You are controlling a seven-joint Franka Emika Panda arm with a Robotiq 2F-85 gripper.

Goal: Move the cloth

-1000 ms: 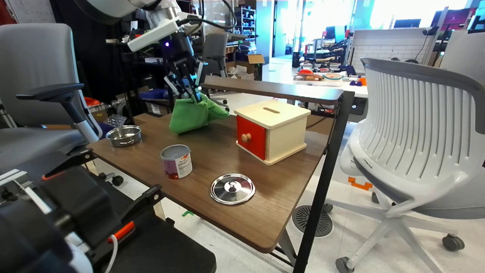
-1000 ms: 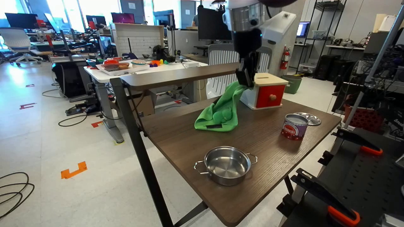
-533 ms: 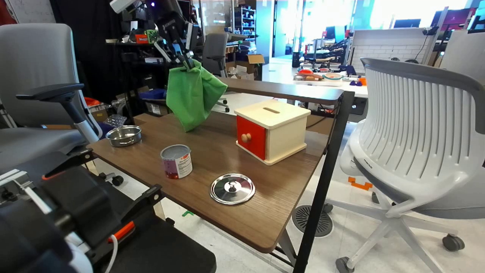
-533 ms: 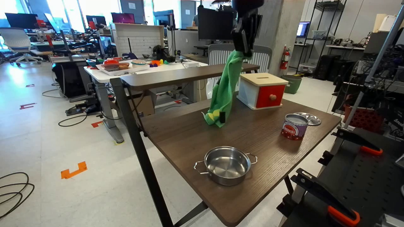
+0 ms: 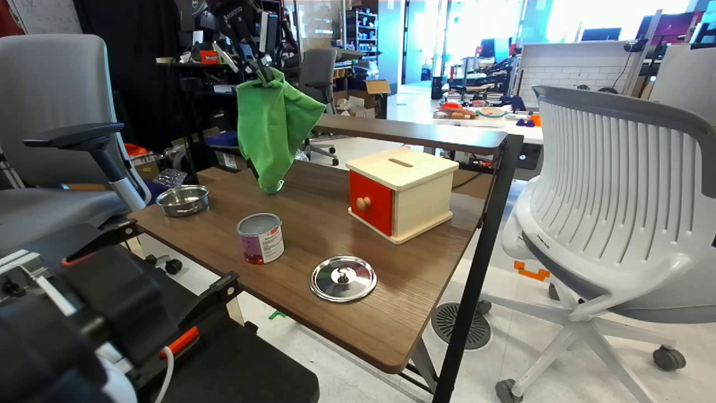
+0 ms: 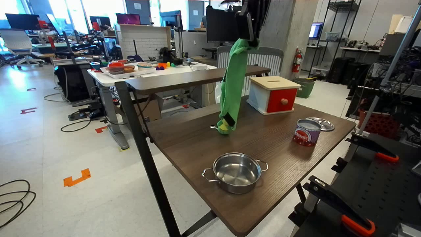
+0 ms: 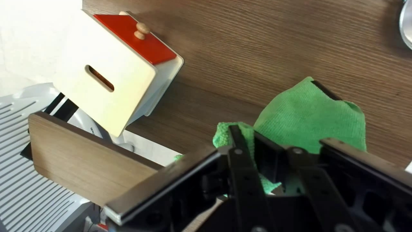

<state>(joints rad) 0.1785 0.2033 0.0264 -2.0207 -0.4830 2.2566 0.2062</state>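
Above the far part of the table [image 5: 380, 330] hangs the gripper [image 5: 265, 80], its fingers [image 7: 237, 138] drawn close together with a bunched fold of the green cloth [image 5: 271, 126] pinched between them. From that grip the rest drapes straight down in both exterior views; the wrist view shows it spreading away to the right of the fingers. At its lower end a yellow patch [image 6: 224, 127] and a thin pale loop [image 6: 214, 127] show, and I cannot tell whether they belong to the cloth or to something behind it, nor whether the lowest edge touches the table.

To the right in both exterior views, apart from the cloth, stands the wooden box [image 5: 400, 193] with its red drawer front [image 5: 377, 192]; a raised shelf [image 5: 408, 133] runs along the far side. In an exterior view, the steel pot [image 5: 183, 202] is at the left, with the tin [image 5: 260, 239] and the lid [image 5: 343, 279] nearer.

As I judge it, the grasp is made and most of the cloth lifted, so the task is perhaps half done. Left to do are the carry to a new place, the lowering and the release; the task names no spot, so its end point is unknown.
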